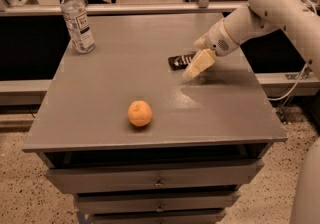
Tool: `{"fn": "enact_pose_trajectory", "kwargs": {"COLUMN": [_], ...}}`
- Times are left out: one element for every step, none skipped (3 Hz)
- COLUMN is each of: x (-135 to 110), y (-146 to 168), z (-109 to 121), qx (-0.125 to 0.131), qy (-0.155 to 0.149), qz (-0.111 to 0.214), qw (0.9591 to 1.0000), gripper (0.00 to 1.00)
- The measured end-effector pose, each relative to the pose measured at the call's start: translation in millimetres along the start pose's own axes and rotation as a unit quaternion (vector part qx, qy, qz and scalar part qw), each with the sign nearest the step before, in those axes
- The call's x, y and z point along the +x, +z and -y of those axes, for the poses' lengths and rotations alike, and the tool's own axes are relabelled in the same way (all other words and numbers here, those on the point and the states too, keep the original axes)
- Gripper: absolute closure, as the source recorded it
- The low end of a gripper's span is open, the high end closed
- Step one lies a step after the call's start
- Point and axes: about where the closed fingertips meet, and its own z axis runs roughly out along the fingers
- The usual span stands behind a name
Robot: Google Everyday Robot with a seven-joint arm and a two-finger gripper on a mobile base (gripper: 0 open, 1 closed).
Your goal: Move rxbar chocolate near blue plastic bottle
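Note:
The rxbar chocolate (180,60) is a small flat black bar lying on the grey table top (130,83), right of centre. My gripper (197,66) hangs at the end of the white arm coming from the right, its pale fingers pointing down-left, right over the bar's right end and hiding part of it. The blue plastic bottle (77,19) stands upright at the table's far left corner, clear with a white cap, far from the bar.
An orange (140,113) lies near the table's front, left of centre. Drawers (159,180) sit below the top. A cable (296,85) hangs to the right of the table. A rail runs behind the far edge.

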Motion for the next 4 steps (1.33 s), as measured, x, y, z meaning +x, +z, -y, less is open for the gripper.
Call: {"fn": "enact_pose_trajectory", "kwargs": {"x": [3.2, 5.5, 4.5, -6.6], "y": [3.4, 3.7, 0.4, -9.7], "z": [6.2, 8.9, 9.4, 7.4], "qx": [0.004, 0.008, 0.012, 0.015], "qy": [0.01, 0.017, 0.019, 0.011], "qz": [0.002, 0.004, 0.008, 0.013], "qw": [0.9999, 0.9998, 0.9997, 0.9997], "gripper": [0.4, 0.63, 0.86, 1.0]}}
